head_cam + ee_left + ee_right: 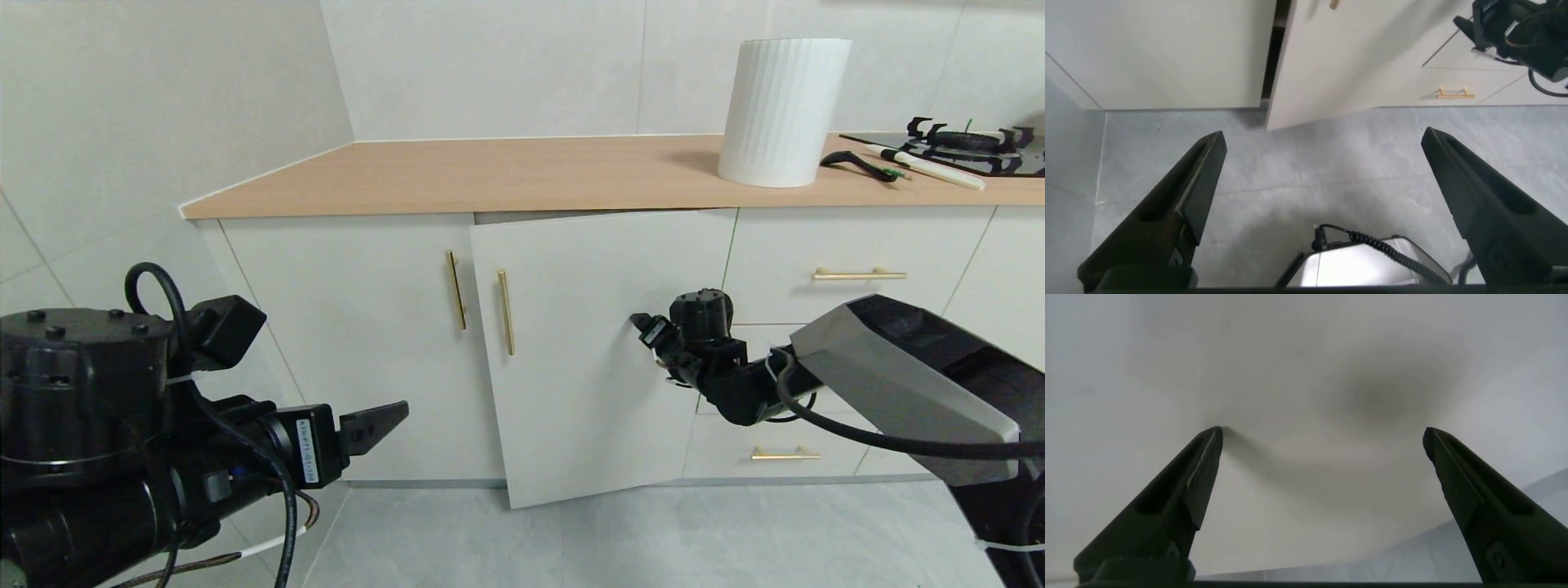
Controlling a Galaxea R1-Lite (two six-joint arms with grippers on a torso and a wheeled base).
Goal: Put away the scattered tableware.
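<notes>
While, beneath the countertop, the cabinet door hangs ajar, closing it is judged the step in hand. The right gripper, spread and empty, is set against its face, so a steady push is called for. The left gripper is held released, low. Utensils are found on the countertop beside the stove.

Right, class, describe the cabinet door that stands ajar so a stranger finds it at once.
Under the wooden countertop runs a row of white cabinet fronts. The ajar door is second from the corner, with a vertical gold handle. Only it swings outward.
</notes>
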